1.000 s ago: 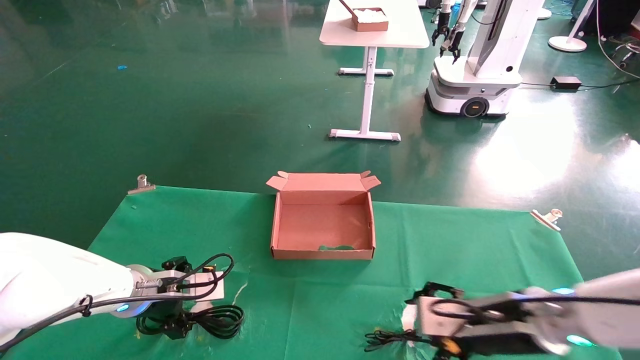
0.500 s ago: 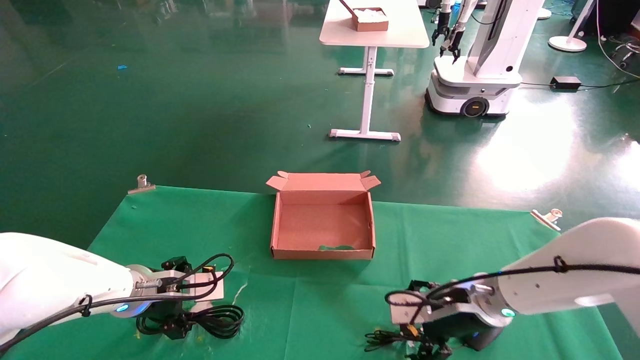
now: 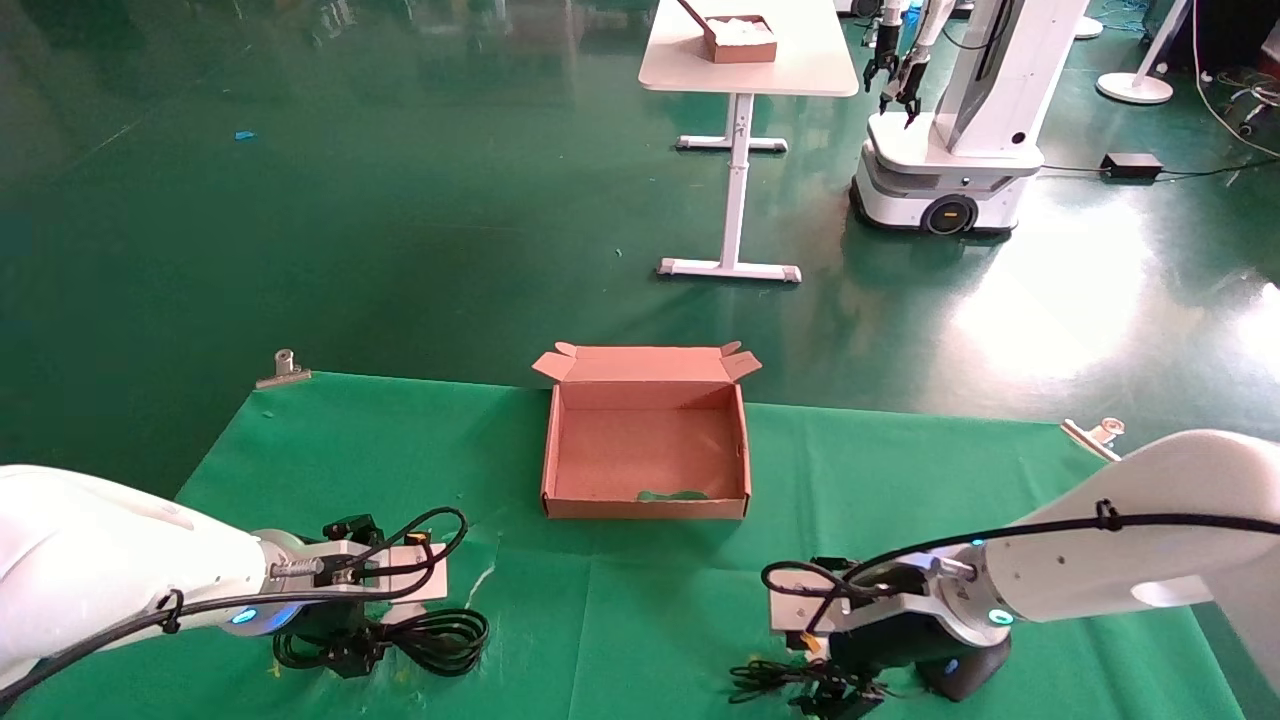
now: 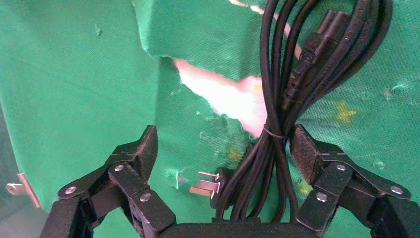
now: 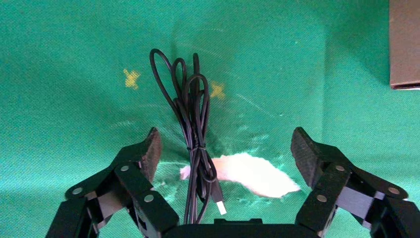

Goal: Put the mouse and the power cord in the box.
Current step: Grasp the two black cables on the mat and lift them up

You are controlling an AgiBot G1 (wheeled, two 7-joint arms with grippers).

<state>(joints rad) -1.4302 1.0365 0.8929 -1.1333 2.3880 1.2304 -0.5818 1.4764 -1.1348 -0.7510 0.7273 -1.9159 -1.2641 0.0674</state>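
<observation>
The brown cardboard box stands open at the middle of the green cloth, lid flap back. The power cord lies coiled at the near left. My left gripper is open and low over it. In the left wrist view the power cord runs between the fingers of the left gripper, close to one pad, plug prongs bare. At the near right, my right gripper is open over the mouse's thin wire bundle. The right gripper straddles it without touching. The mouse shows black beneath that wrist.
The cloth is torn near both grippers, showing pale patches. Metal clips hold the cloth at the far corners. A box corner shows in the right wrist view. Beyond the table stand a white table and another robot.
My right arm has swung in from the right and settled lower, bringing its gripper over the thin wire bundle. The left arm and the power cord have not moved.
</observation>
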